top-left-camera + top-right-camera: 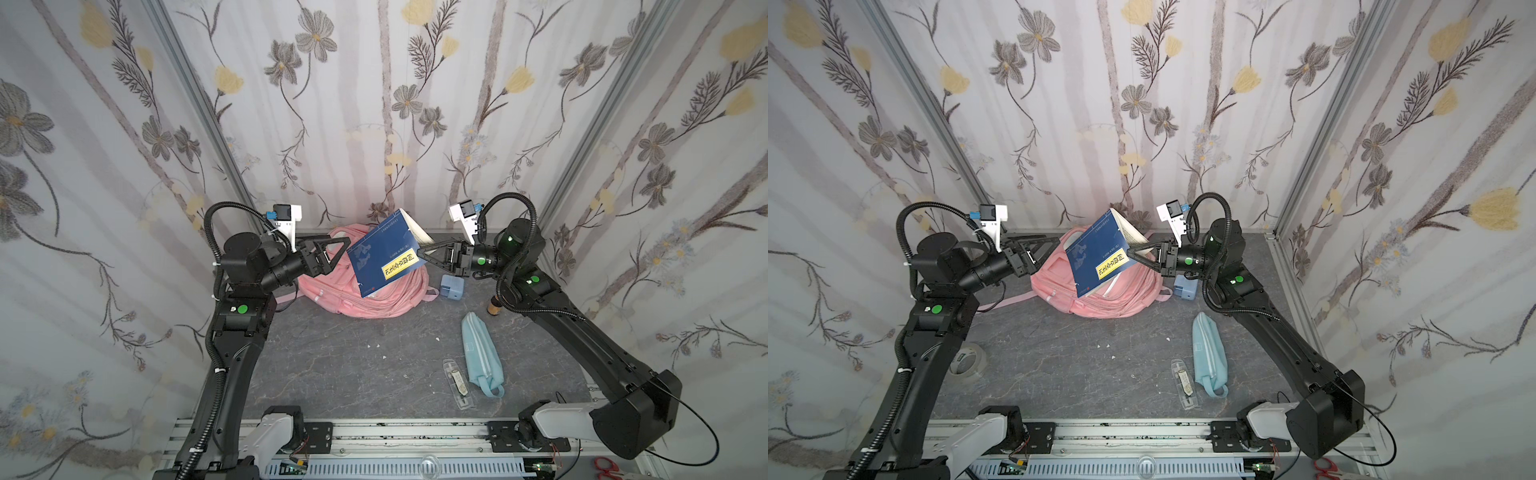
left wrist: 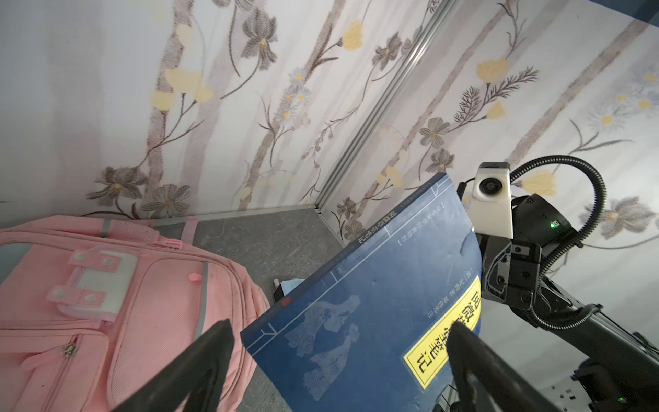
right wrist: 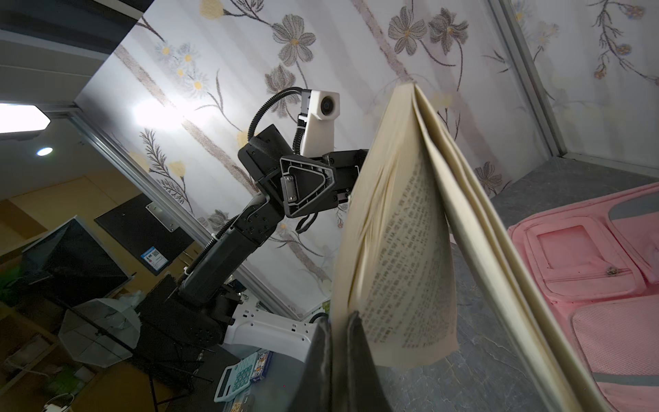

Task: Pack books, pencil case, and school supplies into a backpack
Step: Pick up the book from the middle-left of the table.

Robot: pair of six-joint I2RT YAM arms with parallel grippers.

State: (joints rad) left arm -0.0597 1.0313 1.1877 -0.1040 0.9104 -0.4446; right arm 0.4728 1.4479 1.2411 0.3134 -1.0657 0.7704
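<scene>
A dark blue book (image 1: 382, 257) (image 1: 1100, 257) with a yellow label hangs tilted above the pink backpack (image 1: 395, 299) (image 1: 1054, 286), its pages fanning open (image 3: 403, 232). My right gripper (image 1: 419, 253) (image 3: 338, 317) is shut on the book's right edge. My left gripper (image 1: 341, 253) (image 2: 340, 326) stands open at the book's left edge, its fingers wide apart and not closed on the cover (image 2: 374, 303). The backpack lies flat against the back wall (image 2: 107, 285). The light-blue pencil case (image 1: 480, 353) and a clear plastic case (image 1: 457, 384) lie on the table at the right.
A pale-blue boxy gadget (image 1: 452, 287) stands right of the backpack, under my right wrist. A clear tape roll (image 1: 967, 362) lies by the left arm. A small brown cork-like piece (image 1: 494, 308) sits near the right arm. Flowered walls close three sides; a metal rail (image 1: 395, 436) runs along the front.
</scene>
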